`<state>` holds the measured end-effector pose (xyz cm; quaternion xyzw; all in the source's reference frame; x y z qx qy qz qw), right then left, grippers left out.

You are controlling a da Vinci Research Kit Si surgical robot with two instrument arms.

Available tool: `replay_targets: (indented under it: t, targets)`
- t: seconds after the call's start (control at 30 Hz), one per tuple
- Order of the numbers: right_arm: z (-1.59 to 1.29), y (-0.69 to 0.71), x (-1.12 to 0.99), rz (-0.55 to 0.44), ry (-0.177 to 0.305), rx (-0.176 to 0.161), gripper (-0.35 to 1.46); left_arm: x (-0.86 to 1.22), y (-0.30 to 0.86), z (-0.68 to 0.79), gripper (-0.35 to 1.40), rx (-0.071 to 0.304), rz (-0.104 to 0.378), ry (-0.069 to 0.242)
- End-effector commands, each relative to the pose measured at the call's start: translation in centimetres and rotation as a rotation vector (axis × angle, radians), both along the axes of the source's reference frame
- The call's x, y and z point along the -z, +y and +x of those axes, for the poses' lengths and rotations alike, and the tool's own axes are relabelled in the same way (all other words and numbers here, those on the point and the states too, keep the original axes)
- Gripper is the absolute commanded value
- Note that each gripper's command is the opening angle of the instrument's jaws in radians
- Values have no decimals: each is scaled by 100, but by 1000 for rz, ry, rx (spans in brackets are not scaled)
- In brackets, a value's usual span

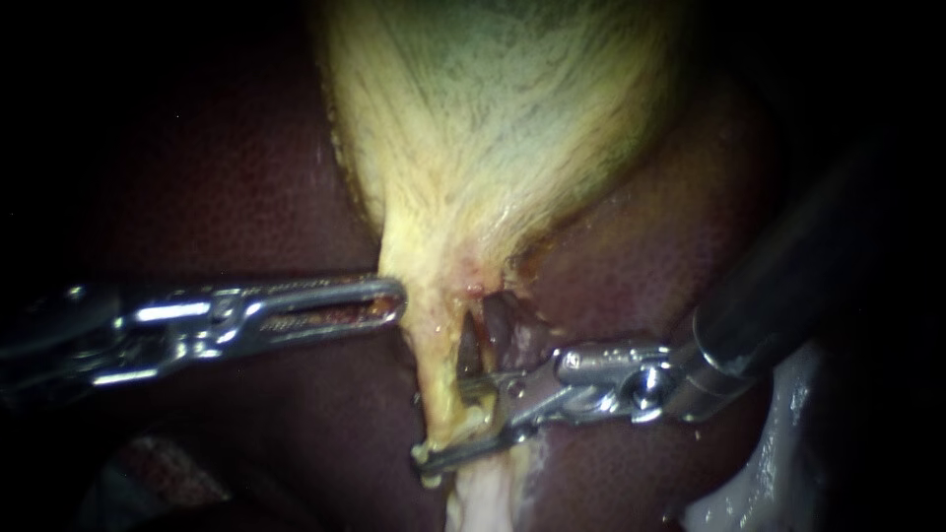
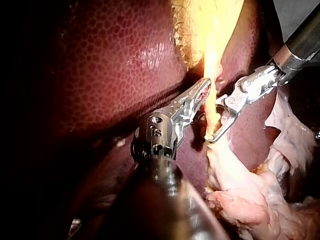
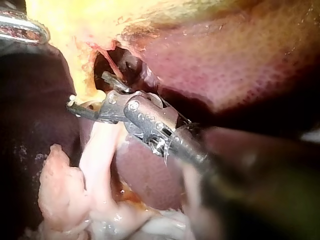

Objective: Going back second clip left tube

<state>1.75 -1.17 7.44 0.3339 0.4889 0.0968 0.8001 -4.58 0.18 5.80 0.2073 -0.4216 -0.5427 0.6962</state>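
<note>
The yellow gallbladder (image 1: 493, 118) narrows downward into a pale yellow tube (image 1: 434, 369) between lobes of dark liver (image 1: 246, 177). My right instrument (image 1: 443, 399) reaches in from the right with its jaws open. One jaw is above and one below, and the tube (image 2: 213, 112) runs through the gap. In the right wrist view the same jaws (image 3: 87, 90) straddle the tube beside a dark hollow. My left instrument (image 1: 394, 300) lies level from the left, jaws shut, its tip against the tube's left edge, as the left wrist view (image 2: 205, 87) also shows. I cannot make out a clip.
Liver (image 2: 115, 65) surrounds the tube on both sides. Pale, loose fatty tissue (image 2: 250, 200) lies below the jaws where the tube widens, and more of it (image 1: 778, 453) sits under the right instrument's shaft (image 1: 778, 296).
</note>
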Motion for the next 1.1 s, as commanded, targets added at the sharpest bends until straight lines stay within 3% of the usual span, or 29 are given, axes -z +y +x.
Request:
replay_targets:
  t: [0.03,0.63,1.1]
  targets:
    - [1,0,0,-1,0,0,59,0,0,0,-35,0,0,0]
    - [11,-17,-2,-31,16,11,60,0,0,-1,-35,0,0,0]
    - [16,-33,-11,-172,106,111,60,-1,0,-1,-35,0,-1,0]
